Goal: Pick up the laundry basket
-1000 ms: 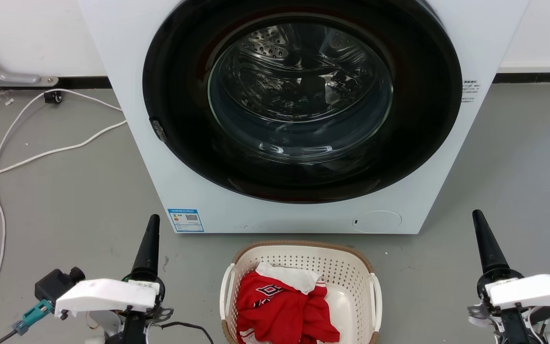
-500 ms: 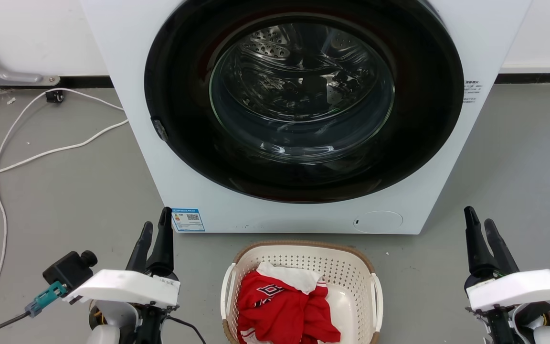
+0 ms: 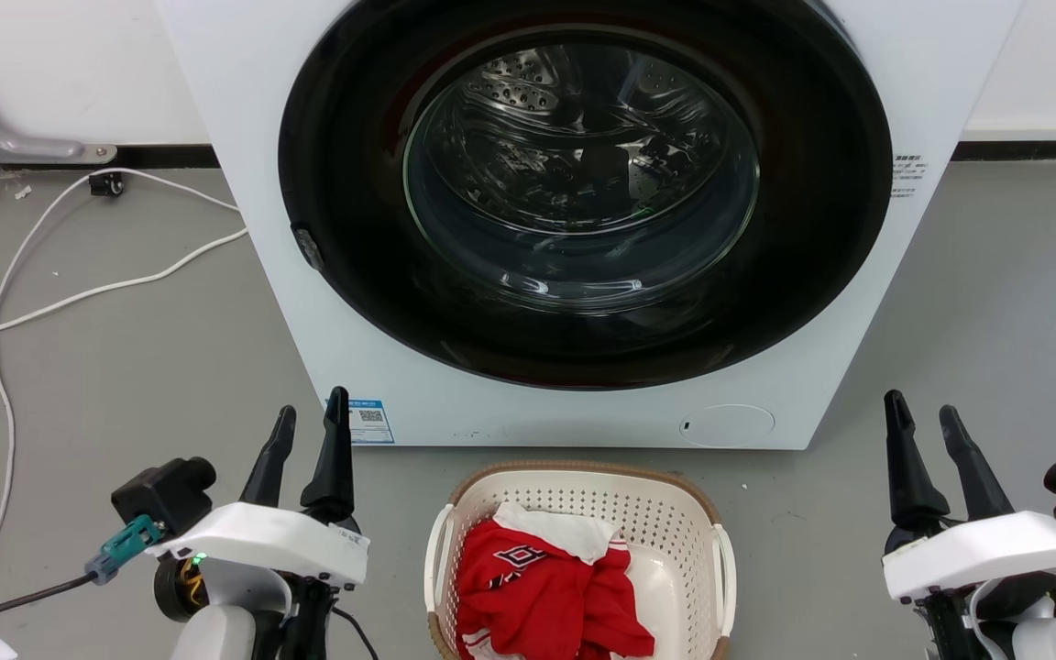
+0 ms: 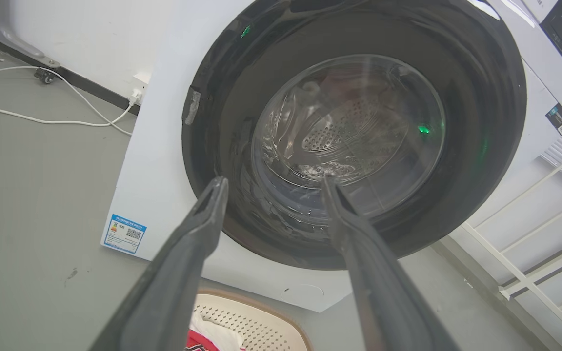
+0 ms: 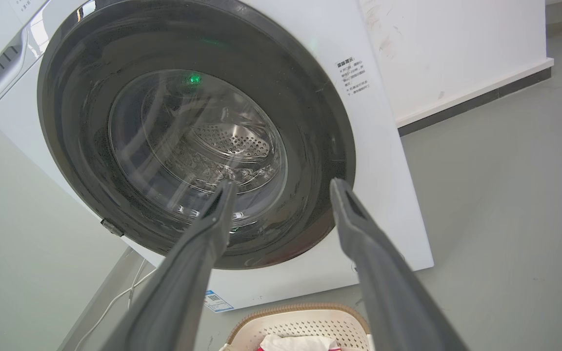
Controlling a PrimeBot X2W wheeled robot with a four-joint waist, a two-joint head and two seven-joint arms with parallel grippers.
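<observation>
Our left gripper (image 3: 313,403) and right gripper (image 3: 920,403) are empty, jaws spread, either side of the laundry basket (image 3: 583,470) on the floor (image 3: 125,367) before the washing machine (image 3: 244,137). We'd come in level onto both side handles (image 3: 436,559). Its near end's cropped, so maybe go slowly.

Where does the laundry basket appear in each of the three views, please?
Head view: the laundry basket sits at bottom centre, in front of the washing machine.
Left wrist view: part of its rim and wall shows at the bottom edge, slightly left of centre.
Right wrist view: its far rim and wall show at the bottom edge, near centre.
Shared landmark: the blue label low on the machine's front, left of the basket and higher.
</observation>
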